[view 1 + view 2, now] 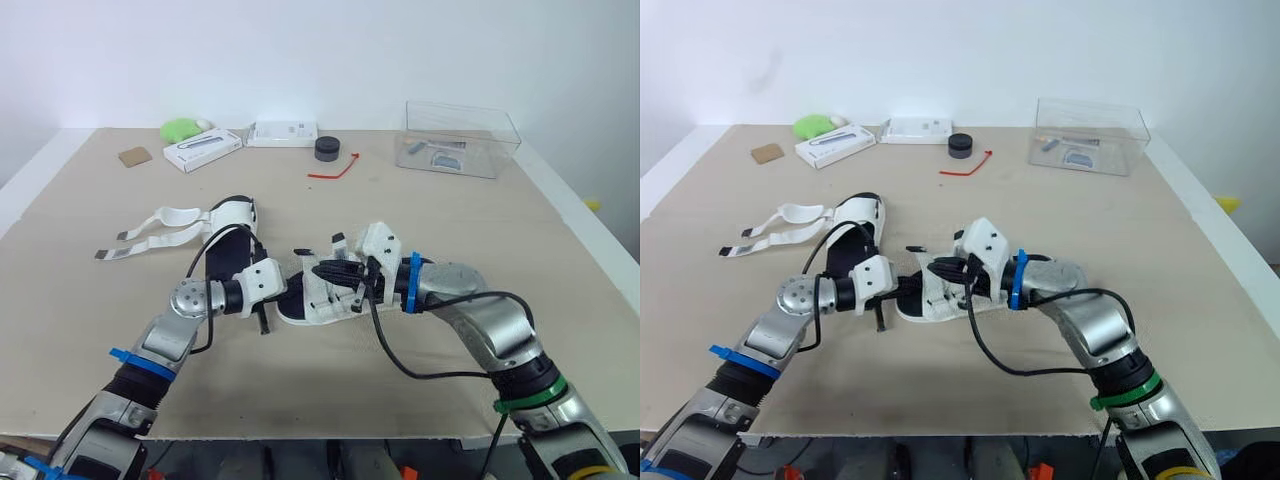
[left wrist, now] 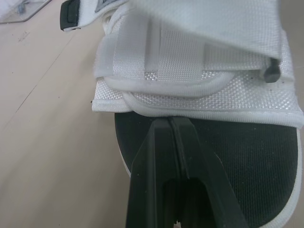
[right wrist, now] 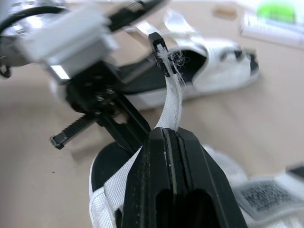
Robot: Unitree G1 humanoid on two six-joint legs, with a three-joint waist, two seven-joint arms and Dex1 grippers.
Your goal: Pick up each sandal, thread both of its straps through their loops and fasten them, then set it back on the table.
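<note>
A white sandal with a black footbed (image 1: 318,295) lies at the table's middle, between my two grippers. My right gripper (image 3: 164,131) is shut on one of its white straps (image 3: 172,90), which rises from the fingers with a frayed edge and a black tip. My left gripper (image 2: 170,119) is shut, its tips over the black footbed (image 2: 247,156) and touching the rim of the white upper (image 2: 199,102). A second sandal (image 1: 232,238) lies just behind on the left, its two straps (image 1: 160,228) spread loose on the table.
Along the far edge stand a clear plastic box (image 1: 460,138), a black round object (image 1: 327,149), a red cord (image 1: 335,170), two white boxes (image 1: 203,149) (image 1: 282,133), a green object (image 1: 180,129) and a brown square (image 1: 134,156).
</note>
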